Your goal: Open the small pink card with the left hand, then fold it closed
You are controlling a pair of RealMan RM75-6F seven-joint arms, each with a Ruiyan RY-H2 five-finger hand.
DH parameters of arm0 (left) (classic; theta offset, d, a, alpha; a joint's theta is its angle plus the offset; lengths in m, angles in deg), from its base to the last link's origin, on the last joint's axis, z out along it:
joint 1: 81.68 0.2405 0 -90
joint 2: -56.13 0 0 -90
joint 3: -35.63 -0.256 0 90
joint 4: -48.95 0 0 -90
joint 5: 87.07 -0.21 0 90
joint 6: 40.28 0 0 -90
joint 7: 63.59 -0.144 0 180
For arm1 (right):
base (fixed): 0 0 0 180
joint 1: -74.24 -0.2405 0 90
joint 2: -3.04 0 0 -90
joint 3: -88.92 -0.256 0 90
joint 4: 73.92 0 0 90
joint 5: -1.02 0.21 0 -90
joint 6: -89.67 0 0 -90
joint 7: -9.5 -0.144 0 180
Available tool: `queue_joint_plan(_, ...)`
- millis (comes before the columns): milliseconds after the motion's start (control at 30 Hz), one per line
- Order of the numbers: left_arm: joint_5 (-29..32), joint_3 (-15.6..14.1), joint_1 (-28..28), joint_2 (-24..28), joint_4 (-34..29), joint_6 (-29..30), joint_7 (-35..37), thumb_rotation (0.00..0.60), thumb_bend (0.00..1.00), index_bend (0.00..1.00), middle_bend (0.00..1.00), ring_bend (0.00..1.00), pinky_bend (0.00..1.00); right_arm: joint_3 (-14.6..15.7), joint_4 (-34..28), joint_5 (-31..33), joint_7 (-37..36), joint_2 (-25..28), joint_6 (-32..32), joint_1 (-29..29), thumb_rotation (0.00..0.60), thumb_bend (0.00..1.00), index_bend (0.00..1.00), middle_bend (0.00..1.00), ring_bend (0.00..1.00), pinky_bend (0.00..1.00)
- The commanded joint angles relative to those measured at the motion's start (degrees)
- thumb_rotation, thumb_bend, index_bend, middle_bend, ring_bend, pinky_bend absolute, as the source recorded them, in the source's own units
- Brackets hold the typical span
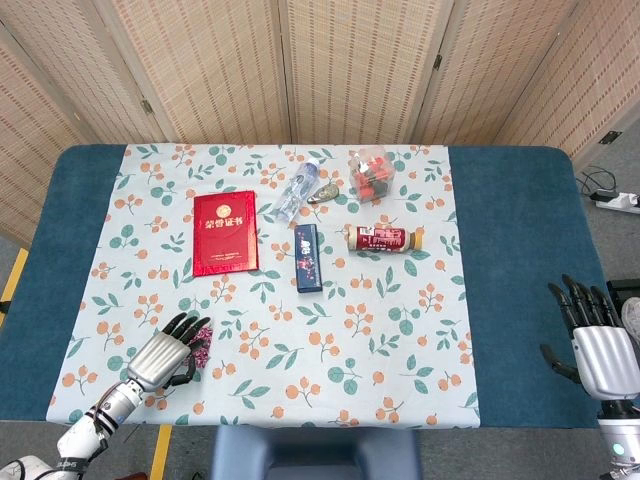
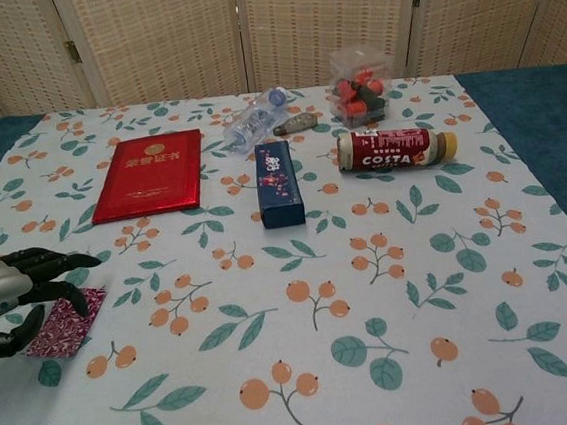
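Presently my left hand (image 2: 10,294) sits over the small pink card (image 2: 68,322) at the near left of the table, fingers (image 2: 57,262) spread above the card's left half, thumb low beside its near edge. I hold nothing; whether any fingertip touches the paper I cannot tell from either view. In the head view only a sliver of card shows past the fingers.

Progress: the card lies flat and looks closed, patterned cover up. Judgement: opening not yet begun, so both steps remain, lifting the cover and then folding it shut. Thin paper lying flat on cloth; getting under the free edge looks like the hard part.

My right hand (image 1: 598,343) is idle at the far right over the blue margin, fingers apart, holding nothing.

Surface: a floral tablecloth (image 2: 389,263) with orange berries and green leaves over a blue table (image 1: 520,260). Well apart from the card, toward the back: a red booklet (image 2: 149,174), a dark blue box (image 2: 278,183), a clear plastic bottle (image 2: 255,121) on its side, a Costa bottle (image 2: 394,148) on its side, and a clear container (image 2: 360,87) of red pieces.

Room: woven folding screens (image 1: 330,65) stand behind the table; a power strip (image 1: 616,200) lies on the floor at right.
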Motion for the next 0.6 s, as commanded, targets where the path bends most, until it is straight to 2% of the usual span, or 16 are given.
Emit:
queue_joint_plan(33, 0.62, -0.16, 0.05, -0.42, 0.36, -0.39, -0.44, 0.048, 0.82, 0.3, 0.02, 0.0, 0.0, 0.01, -0.03, -0.02, -0.02, 0.01, 0.08, 0.04, 0.6, 0.32, 0.0, 0.0, 0.0, 0.0)
queue_joint_plan(600, 4.23, -0.65, 1.34, 0.89, 1.14, -0.52, -1.79, 0.049, 0.82, 0.3, 0.01, 0.0, 0.0, 0.01, -0.42, 0.11, 0.25, 0.13, 0.09, 0.07, 0.6, 0.32, 0.0, 0.0, 0.0, 0.0)
